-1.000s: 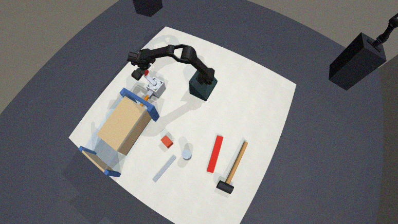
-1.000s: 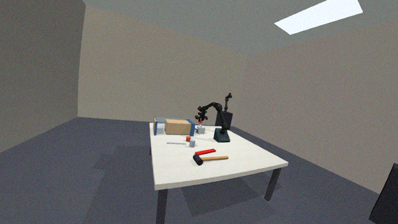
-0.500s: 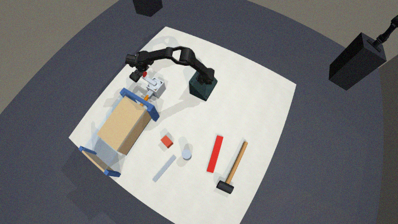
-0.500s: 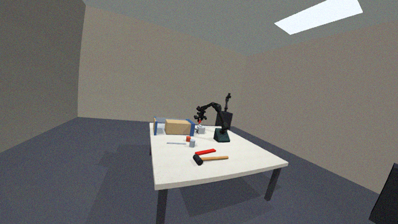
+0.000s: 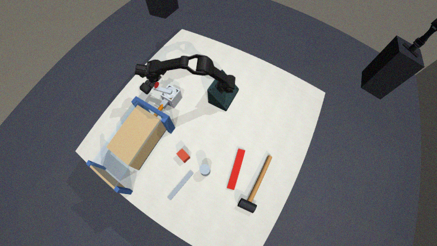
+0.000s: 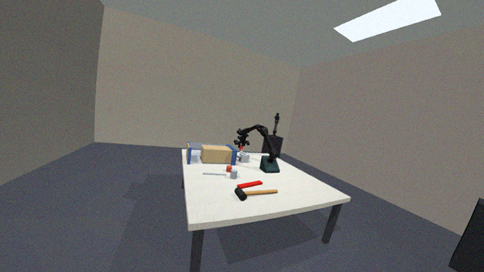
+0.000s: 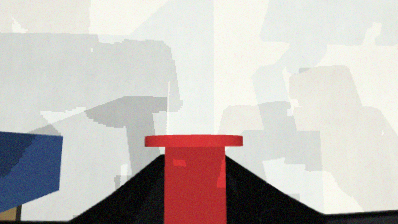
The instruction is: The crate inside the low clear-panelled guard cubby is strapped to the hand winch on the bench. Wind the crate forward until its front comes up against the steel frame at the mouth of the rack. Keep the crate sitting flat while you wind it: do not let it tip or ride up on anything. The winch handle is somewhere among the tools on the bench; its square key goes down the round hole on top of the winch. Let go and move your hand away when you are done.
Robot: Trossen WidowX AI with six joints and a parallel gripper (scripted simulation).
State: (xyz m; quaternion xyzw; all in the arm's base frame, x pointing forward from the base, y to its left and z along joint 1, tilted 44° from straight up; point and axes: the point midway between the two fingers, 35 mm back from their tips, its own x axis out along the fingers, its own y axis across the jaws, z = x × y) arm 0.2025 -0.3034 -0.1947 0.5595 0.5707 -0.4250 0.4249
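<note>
My gripper [image 5: 154, 85] [image 7: 192, 162] is shut on the red grip [image 5: 156, 84] [image 6: 241, 148] [image 7: 195, 190] of the winch handle. The handle's pale crank arm [image 5: 163, 89] runs from the grip to the top of the grey winch [image 5: 178, 98] [image 6: 244, 158]; its key is hidden. An orange strap [image 5: 160, 108] runs from the winch through the blue frame [image 5: 169, 121] [image 6: 235, 156] [image 7: 42, 165]. The tan crate [image 5: 134, 132] [image 6: 215, 153] looks flat inside the cubby, its front close behind the frame; whether they touch I cannot tell.
A red block [image 5: 183, 155] [image 6: 229, 168], a grey cylinder [image 5: 204, 169] [image 6: 234, 174] and a grey bar [image 5: 180, 185] lie beside the cubby. A red bar [image 5: 236, 169] [image 6: 250, 184] and a mallet [image 5: 247, 205] [image 6: 241, 194] lie farther off. Clear panels stand around the crate.
</note>
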